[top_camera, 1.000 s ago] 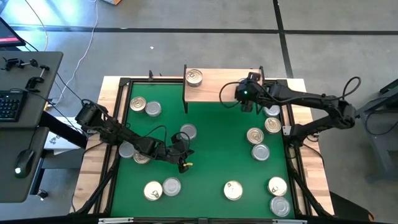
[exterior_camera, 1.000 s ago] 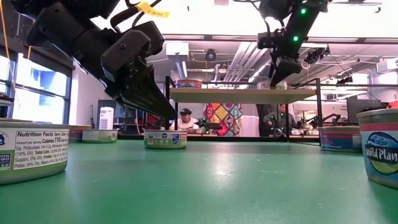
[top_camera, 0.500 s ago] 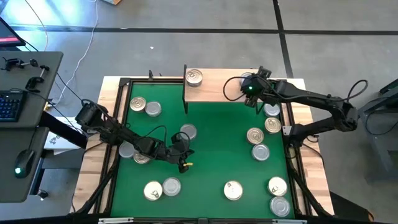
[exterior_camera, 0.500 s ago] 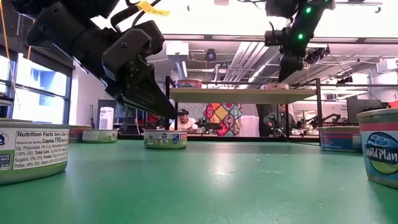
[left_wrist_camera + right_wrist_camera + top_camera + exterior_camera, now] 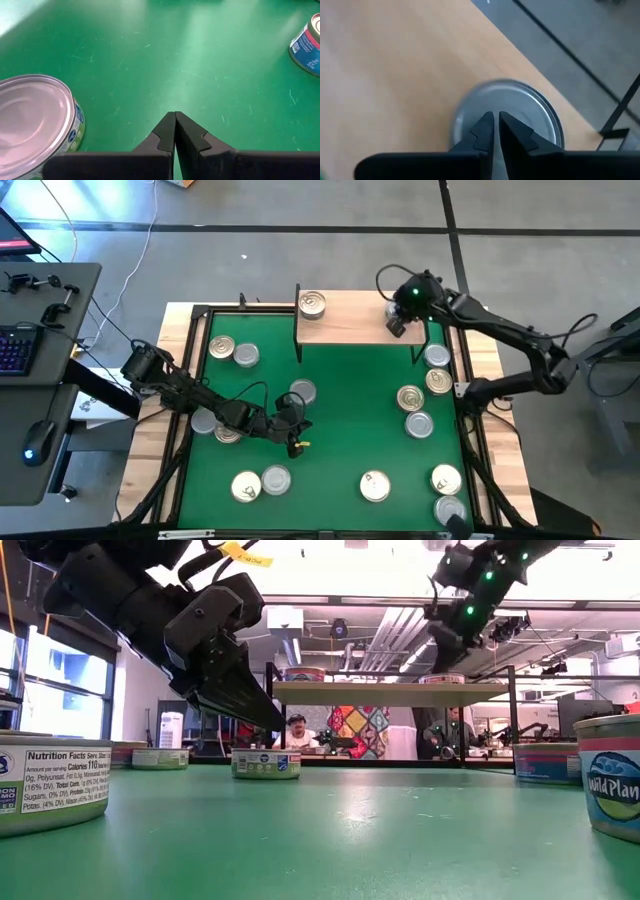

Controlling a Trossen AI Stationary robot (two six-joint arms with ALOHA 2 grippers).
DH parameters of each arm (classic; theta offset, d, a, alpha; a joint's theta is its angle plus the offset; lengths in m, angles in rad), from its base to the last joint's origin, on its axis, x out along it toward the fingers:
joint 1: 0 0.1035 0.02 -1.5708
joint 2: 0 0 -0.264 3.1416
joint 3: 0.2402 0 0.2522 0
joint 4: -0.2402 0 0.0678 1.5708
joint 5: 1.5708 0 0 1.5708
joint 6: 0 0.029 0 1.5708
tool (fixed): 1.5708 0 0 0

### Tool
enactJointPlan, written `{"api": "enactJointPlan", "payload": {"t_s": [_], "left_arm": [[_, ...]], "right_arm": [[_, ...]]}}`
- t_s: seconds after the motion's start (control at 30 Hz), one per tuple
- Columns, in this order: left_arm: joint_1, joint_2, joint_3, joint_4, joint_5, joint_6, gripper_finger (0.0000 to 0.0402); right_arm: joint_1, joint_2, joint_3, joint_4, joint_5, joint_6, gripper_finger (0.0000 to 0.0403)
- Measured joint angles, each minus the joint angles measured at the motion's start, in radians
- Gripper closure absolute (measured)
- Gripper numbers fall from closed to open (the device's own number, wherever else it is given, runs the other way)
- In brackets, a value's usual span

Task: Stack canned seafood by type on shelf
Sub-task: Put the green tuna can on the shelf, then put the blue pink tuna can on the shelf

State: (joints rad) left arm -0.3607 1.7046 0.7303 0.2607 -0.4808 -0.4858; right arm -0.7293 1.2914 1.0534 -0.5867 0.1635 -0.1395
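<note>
Right claw now pressed together, lifted clear of round silver-grey tin — tin delivered on light-wood shelf; left claw closed, idle.

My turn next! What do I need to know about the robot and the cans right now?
Left gripper: shut, empty, low over the green mat, waiting.
Right gripper: shut, empty, above a silver-lidded can on the shelf.
Done: that can sits at the shelf's right end, and a golden-lidded can at its left end.
Left: about a dozen cans lie loose on the mat, golden and silver mixed; stack each on its matching type.
</note>
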Motion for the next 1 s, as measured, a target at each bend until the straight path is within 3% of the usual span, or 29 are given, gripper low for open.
{"api": "enactJointPlan", "payload": {"t_s": [0.5, 1.0], "left_arm": [[0.0, 0.0, 0.0, 0.0, -0.001, 0.008, 0.0401], [0.0, 0.0, 0.0, -0.001, -0.001, 0.0, 0.0401]], "right_arm": [[-0.098, 0.043, 0.002, 0.041, 0.076, -0.112, 0.0401], [-0.055, -0.044, -0.004, 0.09, 0.069, -0.131, 0.04]]}}
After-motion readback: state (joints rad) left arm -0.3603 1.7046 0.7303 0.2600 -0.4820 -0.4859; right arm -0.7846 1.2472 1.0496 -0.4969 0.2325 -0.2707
